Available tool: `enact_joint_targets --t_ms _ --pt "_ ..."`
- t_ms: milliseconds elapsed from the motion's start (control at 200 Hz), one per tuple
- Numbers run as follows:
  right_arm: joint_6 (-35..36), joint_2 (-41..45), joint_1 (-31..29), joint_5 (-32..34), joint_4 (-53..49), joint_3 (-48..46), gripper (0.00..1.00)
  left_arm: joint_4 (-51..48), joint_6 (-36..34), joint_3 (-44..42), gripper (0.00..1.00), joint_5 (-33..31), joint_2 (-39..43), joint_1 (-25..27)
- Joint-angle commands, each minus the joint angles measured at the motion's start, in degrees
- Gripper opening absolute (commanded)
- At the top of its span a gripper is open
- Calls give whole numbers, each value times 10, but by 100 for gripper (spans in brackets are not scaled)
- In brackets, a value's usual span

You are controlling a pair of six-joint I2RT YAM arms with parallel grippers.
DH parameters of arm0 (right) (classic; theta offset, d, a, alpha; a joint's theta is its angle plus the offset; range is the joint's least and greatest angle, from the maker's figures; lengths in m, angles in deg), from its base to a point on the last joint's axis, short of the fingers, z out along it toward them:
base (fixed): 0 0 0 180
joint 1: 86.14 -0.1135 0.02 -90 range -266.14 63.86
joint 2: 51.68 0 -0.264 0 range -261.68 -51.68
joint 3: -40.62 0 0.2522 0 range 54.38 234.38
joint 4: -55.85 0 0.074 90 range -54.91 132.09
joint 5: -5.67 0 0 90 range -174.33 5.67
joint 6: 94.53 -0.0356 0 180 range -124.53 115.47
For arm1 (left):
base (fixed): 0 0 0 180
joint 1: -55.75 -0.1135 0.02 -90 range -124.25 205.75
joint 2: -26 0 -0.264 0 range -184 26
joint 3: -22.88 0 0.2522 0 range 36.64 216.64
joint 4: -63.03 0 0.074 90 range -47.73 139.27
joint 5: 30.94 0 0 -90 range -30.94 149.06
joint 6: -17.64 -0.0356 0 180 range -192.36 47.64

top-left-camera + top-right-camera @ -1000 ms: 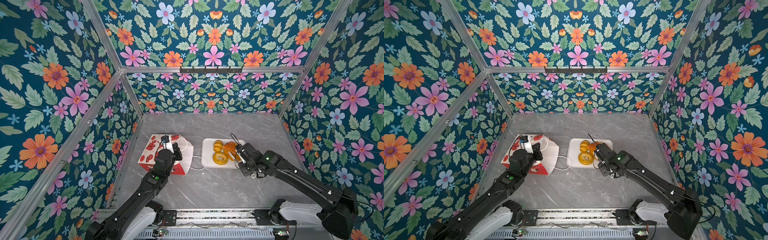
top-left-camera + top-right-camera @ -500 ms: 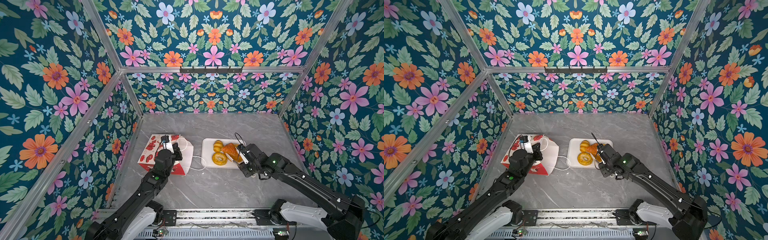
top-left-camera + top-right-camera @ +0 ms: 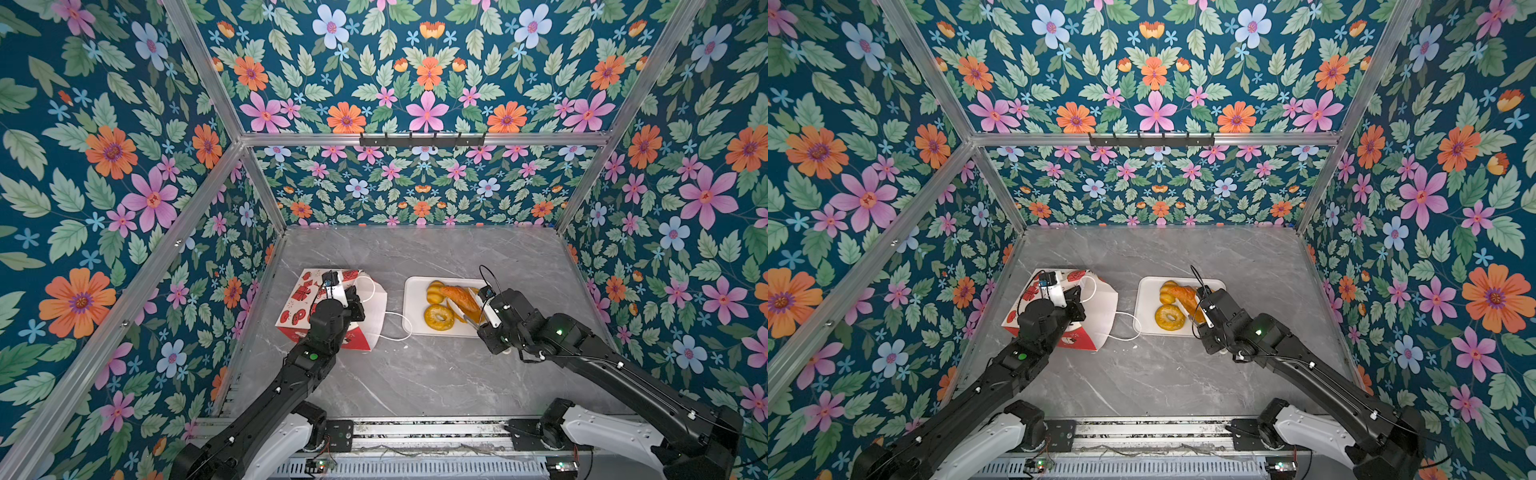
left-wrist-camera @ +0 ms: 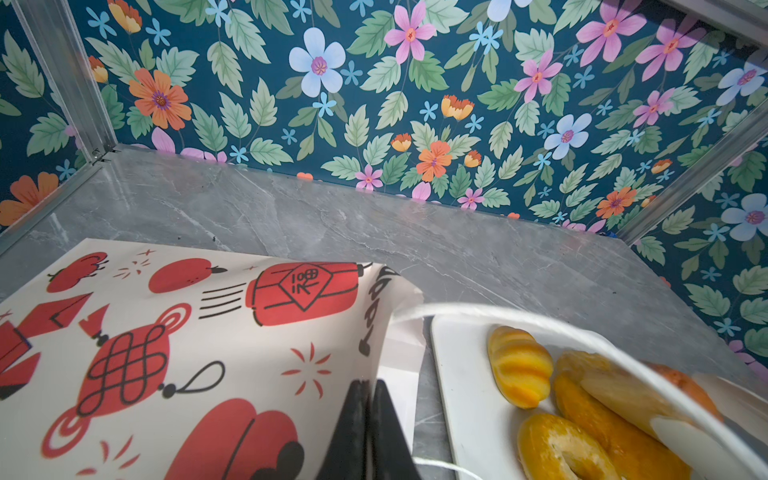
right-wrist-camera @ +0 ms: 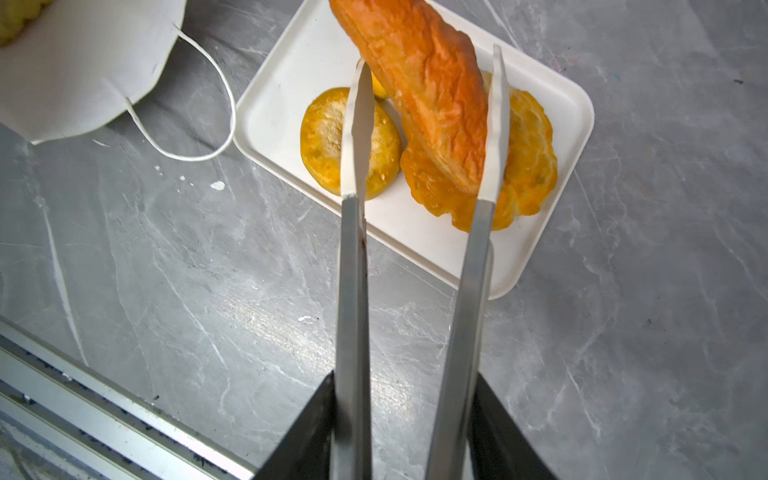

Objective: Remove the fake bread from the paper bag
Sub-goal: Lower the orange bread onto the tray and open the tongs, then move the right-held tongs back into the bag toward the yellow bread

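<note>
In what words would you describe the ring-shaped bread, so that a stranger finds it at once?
Find the flat white tray on the grey table, right of the paper bag. The ring cake lies at its near corner on the bag's side. It alone has a hole; its neighbours are solid.

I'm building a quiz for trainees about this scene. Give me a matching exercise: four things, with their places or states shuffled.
Things
1 paper bag
2 ring cake
3 long orange pastry
4 left pincer

Places or states
a between the tips of the tongs
b shut on the bag's rim
c lying on its side
d flat on the white tray

Pairs: 1-c, 2-d, 3-a, 4-b
</note>
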Motion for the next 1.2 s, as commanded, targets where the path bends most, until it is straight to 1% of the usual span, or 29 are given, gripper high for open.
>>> enact_joint_targets --t_ms 0,140,275,510,650,715,840,965,1095,1195 --pt "-1 -2 -1 -12 34 -2 47 24 4 2 8 2 -2 -1" --pt "3 -22 0 -15 39 -11 47 25 5 4 8 5 -4 -1" --pt "3 -28 0 -37 49 -16 47 23 5 5 8 4 -3 -1" --pt "-6 -29 -1 -114 67 -34 47 26 5 7 8 7 -8 -1" --pt "-15 -34 -1 -134 71 -43 47 27 5 6 8 9 -8 -1" --pt "-18 -31 -2 -135 76 -49 47 27 5 6 8 9 -8 -1" --pt "-19 -24 -1 -114 77 -50 47 27 7 4 8 9 -7 -1" --pt "-19 11 -1 -98 100 -57 47 26 6 4 8 8 -3 -1" --pt "-19 58 -1 -95 131 -67 47 16 2 9 8 6 0 -1" --pt "-20 64 0 -108 139 -64 47 -7 -14 22 8 3 4 -1"
